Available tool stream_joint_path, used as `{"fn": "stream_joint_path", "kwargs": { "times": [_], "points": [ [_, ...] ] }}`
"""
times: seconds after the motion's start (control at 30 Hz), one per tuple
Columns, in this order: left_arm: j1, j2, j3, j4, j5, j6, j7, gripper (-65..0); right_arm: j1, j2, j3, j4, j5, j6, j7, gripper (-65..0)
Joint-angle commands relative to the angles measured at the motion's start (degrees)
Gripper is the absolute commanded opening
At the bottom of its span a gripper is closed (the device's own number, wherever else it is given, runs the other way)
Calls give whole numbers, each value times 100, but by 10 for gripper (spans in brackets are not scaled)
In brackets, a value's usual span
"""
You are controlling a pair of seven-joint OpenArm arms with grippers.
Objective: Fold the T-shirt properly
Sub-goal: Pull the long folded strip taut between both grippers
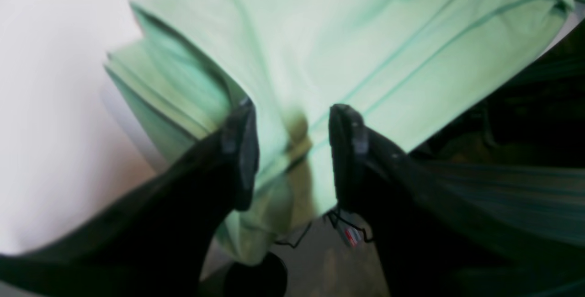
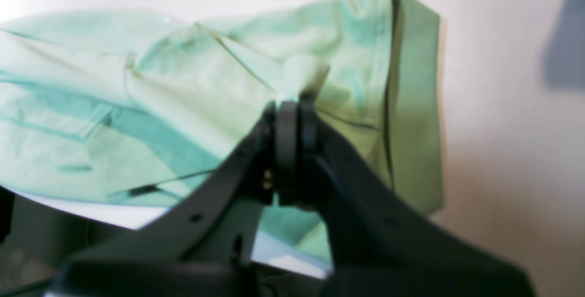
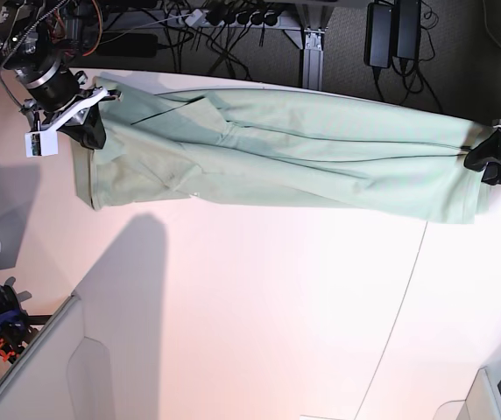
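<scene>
The T-shirt lies stretched along the table's far edge — soft, light and limp, best taken at hem corners. The right gripper is clamped on its cloth; the left gripper — fingers apart — holds nothing.

Black fingers on both grippers. Left gripper: two broad, dark fingers tapering to narrow tips, each lined on its inner face with a flat rubbery pad of greyer tone. Right gripper: matching black fingers with rounded pad ends and small holes in the near finger's flank. From the base view, a dark ribbed cylindrical wrist carrying white brackets, with orange and red wires looped behind.
</scene>
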Motion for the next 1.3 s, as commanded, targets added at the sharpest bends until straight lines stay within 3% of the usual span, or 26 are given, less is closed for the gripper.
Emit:
{"fn": "stream_joint_path", "kwargs": {
  "times": [0.0,0.03,0.13,0.2,0.37,0.47,0.7,0.93,1.27],
  "points": [
    [-35,-122,-103,81,-28,-49,-142,-330,2,83,57,94,35,2,133,-650],
    [-26,-120,-155,81,76,-49,-197,-325,2,83,57,94,28,2,133,-592],
    [-22,-59,-527,81,243,-49,-236,-324,2,66,59,94,-129,0,138,-305],
    [-22,7,-844,81,254,-49,-234,-324,4,0,59,94,-144,0,181,-213],
    [-22,254,-1021,57,42,-9,-103,-324,20,-293,57,94,-131,0,269,-212],
    [-26,531,-1023,-157,48,243,-55,-324,17,-455,57,94,-131,0,278,-212],
    [-55,957,-1023,-697,-208,240,0,-324,17,-581,57,94,-131,0,275,-213],
    [-111,1029,-1023,-697,332,461,-258,-324,17,-579,57,94,-131,0,258,-213],
    [-166,1106,-817,-697,442,459,-369,-324,15,-581,57,94,-131,0,258,-213]
  ]
}}
